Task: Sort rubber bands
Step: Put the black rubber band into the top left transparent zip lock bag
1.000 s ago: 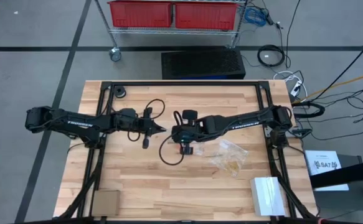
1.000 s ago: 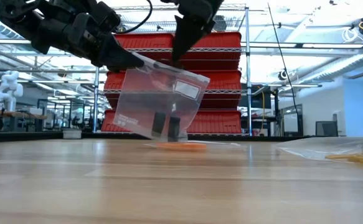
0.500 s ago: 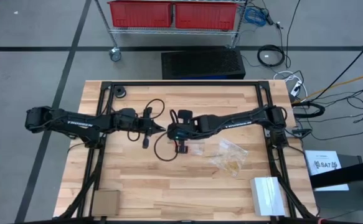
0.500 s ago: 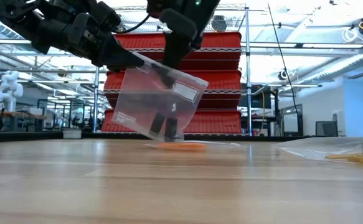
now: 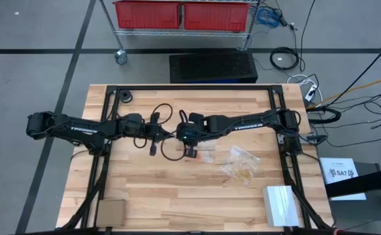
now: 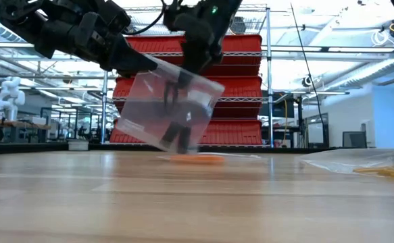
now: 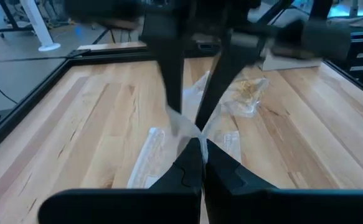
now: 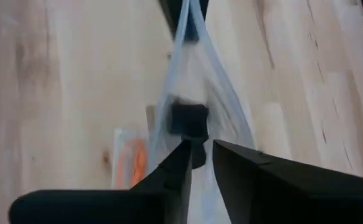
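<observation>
A clear plastic bag (image 6: 157,111) hangs tilted above the table's middle, with black rubber bands (image 6: 178,135) showing through its lower part. My left gripper (image 7: 201,148) is shut on the bag's top. My right gripper (image 6: 184,81) comes down from above with its fingers a little apart (image 8: 203,154). In the left wrist view its two fingers (image 7: 172,74) stand at the bag's upper edge. A black lump (image 8: 189,118) shows in the bag just beyond them. Under the bag lies a flat bag with orange-red bands (image 6: 197,158). My left gripper pinches the bag's top edge (image 7: 190,132) at one corner between its two shut fingers, coming nearly level from the table's left. The bag hangs tilted below them, clear of the table. My right gripper's fingertips stand at the bag's open top; whether they touch the plastic I cannot tell.
A clear bag of pale tan bands (image 5: 240,164) lies right of centre. A black cable loop (image 5: 168,154) hangs from my right gripper. A white box (image 5: 280,204) and a brown card (image 5: 110,211) sit at the near edge, and a small black disc (image 5: 125,96) sits at the far left.
My right gripper has moved toward the table's left and a little down, up to my left gripper and the bag's top edge, rolling slightly. Its fingertips, a single point before, now stand a little apart. The bag stays hanging from my left gripper.
</observation>
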Robot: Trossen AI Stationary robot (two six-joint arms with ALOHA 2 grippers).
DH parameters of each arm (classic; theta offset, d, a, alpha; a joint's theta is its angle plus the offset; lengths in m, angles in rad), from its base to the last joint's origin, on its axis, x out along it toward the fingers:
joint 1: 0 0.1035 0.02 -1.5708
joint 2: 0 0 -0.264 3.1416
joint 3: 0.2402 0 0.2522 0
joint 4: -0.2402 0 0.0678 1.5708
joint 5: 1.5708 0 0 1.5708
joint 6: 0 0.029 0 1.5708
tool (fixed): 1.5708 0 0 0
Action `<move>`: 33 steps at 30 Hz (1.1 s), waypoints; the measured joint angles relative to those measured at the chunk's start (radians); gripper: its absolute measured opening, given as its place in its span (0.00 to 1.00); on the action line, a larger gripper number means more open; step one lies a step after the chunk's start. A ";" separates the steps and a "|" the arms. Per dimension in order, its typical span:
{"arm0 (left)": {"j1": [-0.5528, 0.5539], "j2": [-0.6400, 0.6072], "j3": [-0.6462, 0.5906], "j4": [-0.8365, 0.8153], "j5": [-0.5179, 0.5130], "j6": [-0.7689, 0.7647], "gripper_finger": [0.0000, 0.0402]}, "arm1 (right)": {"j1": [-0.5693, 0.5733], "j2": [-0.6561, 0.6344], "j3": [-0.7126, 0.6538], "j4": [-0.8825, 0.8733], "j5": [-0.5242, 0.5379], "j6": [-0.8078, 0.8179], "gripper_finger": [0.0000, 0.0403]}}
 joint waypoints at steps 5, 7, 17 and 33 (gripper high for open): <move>0.000 0.000 0.000 0.016 0.000 -0.026 0.00 | 0.018 -0.057 0.001 -0.091 -0.021 0.029 0.19; -0.001 0.000 0.000 0.017 0.000 -0.029 0.00 | 0.025 -0.079 0.001 -0.140 -0.013 0.060 0.20; 0.000 0.000 0.000 0.008 -0.123 -0.079 0.00 | 0.037 -0.209 -0.310 0.015 0.010 0.109 0.21; 0.076 -0.113 0.143 -0.467 -0.534 -0.015 0.00 | -0.025 -0.398 -0.884 0.734 0.013 0.140 0.21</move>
